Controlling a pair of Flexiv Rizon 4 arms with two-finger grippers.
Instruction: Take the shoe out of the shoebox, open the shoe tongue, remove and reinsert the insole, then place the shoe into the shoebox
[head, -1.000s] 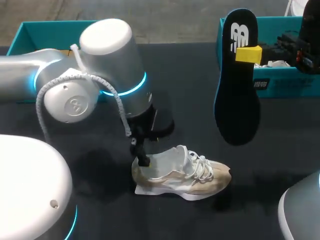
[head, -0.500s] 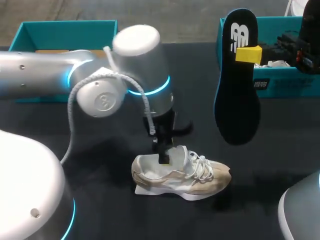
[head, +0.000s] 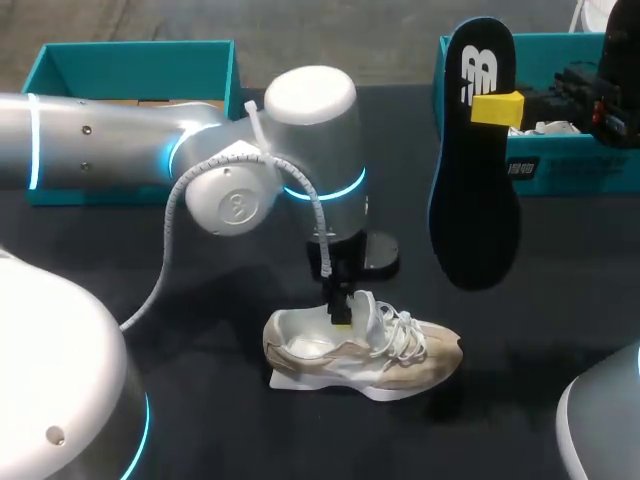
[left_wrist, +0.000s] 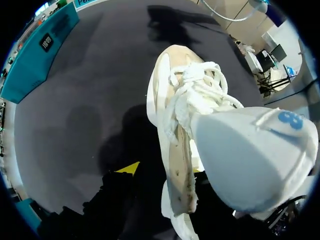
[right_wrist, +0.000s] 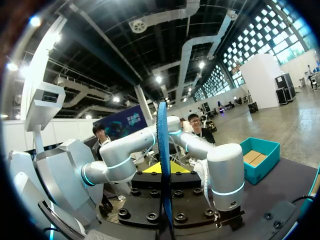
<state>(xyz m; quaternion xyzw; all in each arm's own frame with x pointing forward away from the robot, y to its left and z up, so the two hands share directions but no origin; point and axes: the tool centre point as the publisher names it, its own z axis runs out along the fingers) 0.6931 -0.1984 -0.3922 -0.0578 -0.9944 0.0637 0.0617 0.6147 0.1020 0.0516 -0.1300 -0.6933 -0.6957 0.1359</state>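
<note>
Now, R gripper (right_wrist: 164, 168) clamps insole (head: 475, 200), L gripper (head: 341, 312) at shoe (head: 385, 352)

Beige shoe (head: 370, 355) upright, black insole (head: 475, 200) aloft

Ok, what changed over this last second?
The left gripper swung from the heel of the beige mesh sneaker with white laces toward its toe, ending over the opening beside the tongue. The sneaker stayed put; the right gripper kept the black foam insole upright.
</note>
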